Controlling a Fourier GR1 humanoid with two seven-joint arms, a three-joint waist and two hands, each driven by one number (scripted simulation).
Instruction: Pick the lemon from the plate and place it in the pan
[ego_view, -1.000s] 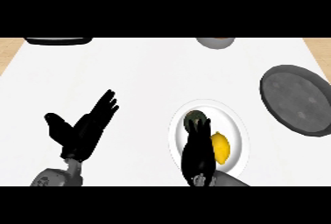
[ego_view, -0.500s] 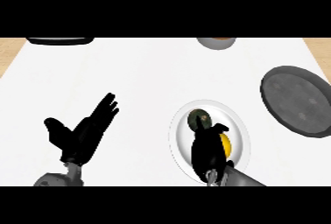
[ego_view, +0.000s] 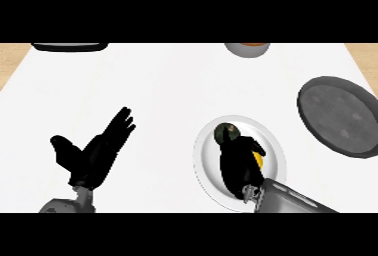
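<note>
A white plate (ego_view: 207, 150) lies on the counter at lower right of the head view. My right hand (ego_view: 238, 162) is over it, fingers bent down around the yellow lemon (ego_view: 258, 161), of which only a sliver shows at the hand's right side. A dark green round thing (ego_view: 226, 132) sits on the plate just beyond the fingertips. The dark grey pan (ego_view: 341, 115) lies to the right, apart from the plate. My left hand (ego_view: 96, 152) rests open at lower left, fingers up.
A dark tray-like object (ego_view: 70, 47) shows at the far left edge and a grey bowl (ego_view: 247, 48) with something orange at the far edge. Wooden floor shows past both counter corners.
My right hand has slid right and lower over the plate, covering more of the lemon. The left hand has hardly moved.
</note>
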